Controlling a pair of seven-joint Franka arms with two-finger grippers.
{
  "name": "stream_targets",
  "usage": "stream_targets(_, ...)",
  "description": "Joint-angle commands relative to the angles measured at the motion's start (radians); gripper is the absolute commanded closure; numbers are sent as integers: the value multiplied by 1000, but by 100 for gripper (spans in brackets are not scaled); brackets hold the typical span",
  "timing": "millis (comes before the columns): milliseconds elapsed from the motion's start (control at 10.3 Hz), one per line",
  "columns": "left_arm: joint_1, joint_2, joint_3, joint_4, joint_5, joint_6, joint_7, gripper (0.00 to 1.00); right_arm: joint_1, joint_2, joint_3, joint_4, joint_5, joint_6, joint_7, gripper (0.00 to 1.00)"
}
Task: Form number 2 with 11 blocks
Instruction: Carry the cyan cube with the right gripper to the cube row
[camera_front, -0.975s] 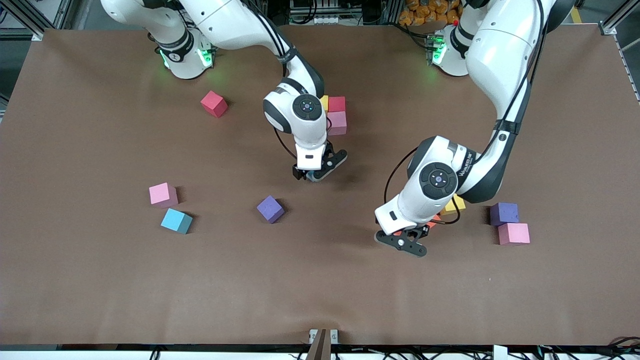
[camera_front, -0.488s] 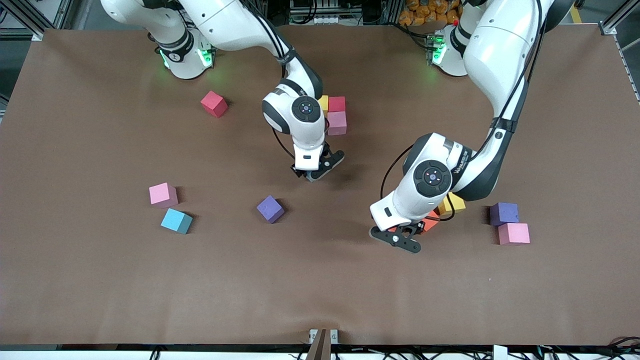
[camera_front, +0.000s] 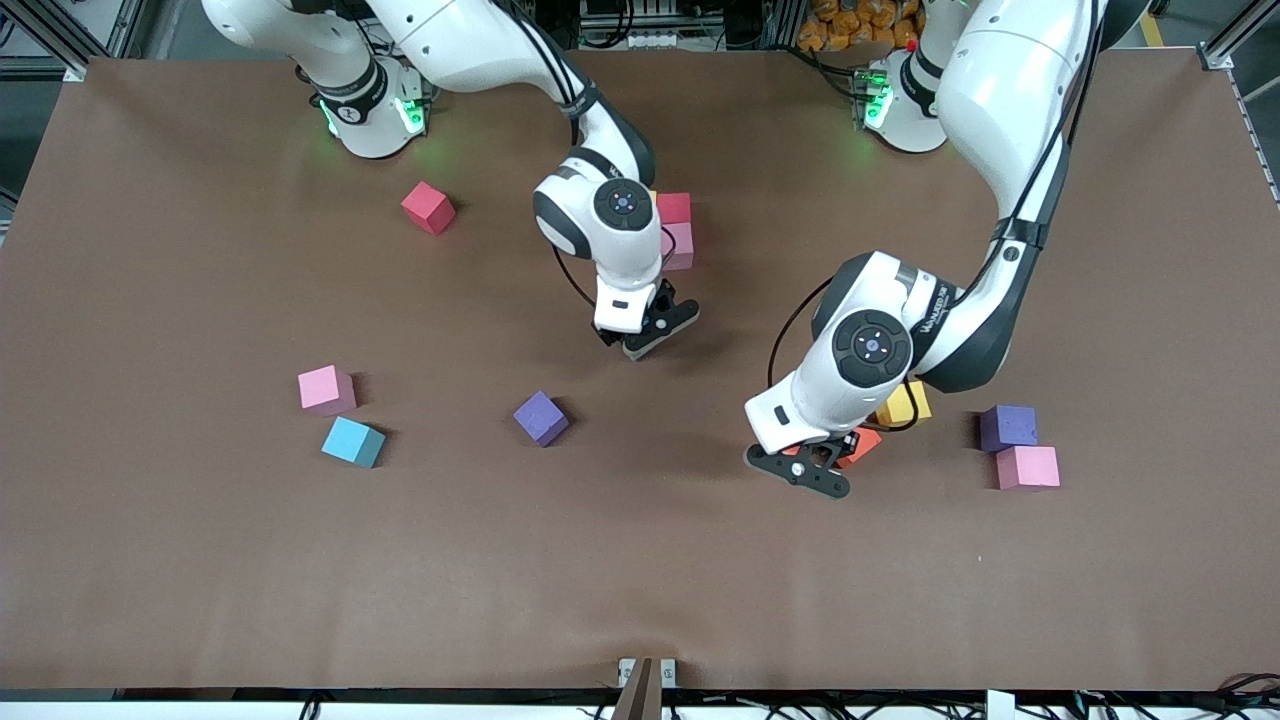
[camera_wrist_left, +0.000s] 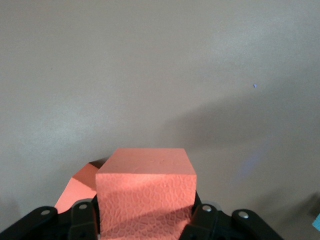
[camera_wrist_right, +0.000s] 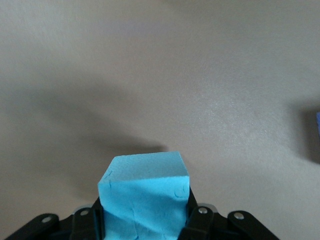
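My right gripper (camera_front: 640, 338) is closing on a blue block (camera_wrist_right: 145, 192) at the middle of the table. My left gripper (camera_front: 812, 465) is shut on an orange block (camera_wrist_left: 145, 192) above the table, toward the left arm's end. Under it lies another orange block (camera_front: 862, 444), touching a yellow block (camera_front: 905, 403). A red block (camera_front: 676, 207) and a pink block (camera_front: 681, 246) touch each other, partly hidden by the right arm's wrist. No number 2 is in view.
Loose on the table lie a red block (camera_front: 428, 207), a pink block (camera_front: 326, 389), a blue block (camera_front: 352, 441) and a purple block (camera_front: 541, 417). A purple block (camera_front: 1007, 427) and a pink block (camera_front: 1027, 466) touch near the left arm's end.
My right gripper has begun closing on the blue block. My left gripper, still holding the orange block, has shifted slightly toward the robots' bases.
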Motion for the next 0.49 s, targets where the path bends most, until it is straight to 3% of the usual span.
stream_targets(0,9,-33,-6,-15,-25,-38,10,93,36,-15,1,57,1,-78,230,100)
stream_targets(390,10,-39,-6,-15,-22,-49,49,93,66,-4,19,53,104,-72,432,100)
